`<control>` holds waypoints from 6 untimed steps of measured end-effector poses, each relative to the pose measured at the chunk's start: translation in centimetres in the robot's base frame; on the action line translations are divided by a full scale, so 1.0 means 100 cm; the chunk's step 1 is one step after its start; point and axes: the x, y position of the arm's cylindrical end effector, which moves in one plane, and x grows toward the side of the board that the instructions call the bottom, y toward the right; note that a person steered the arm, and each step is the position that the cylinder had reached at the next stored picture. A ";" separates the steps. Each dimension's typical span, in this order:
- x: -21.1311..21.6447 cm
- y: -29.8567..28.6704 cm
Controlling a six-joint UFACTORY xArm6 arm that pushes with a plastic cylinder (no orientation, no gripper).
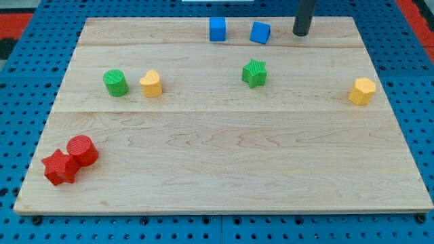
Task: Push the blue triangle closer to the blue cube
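Green star [254, 73] below the pair, clear of path. Blue triangle [260, 32] near blue cube [217, 29], apart. My tip [300, 32] right of triangle; no jaws fitted.

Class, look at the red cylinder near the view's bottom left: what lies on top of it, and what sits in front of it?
Nothing lies on the red cylinder; its ribbed top is bare. The red star sits in front, touching it and covering its lower left side. Whatever is beneath either block cannot be seen.

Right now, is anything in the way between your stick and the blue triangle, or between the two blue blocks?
Nothing visible. My tip sits right of the blue triangle, bare board between. The blue cube lies left of it, gap clear.
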 end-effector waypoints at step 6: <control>0.003 -0.092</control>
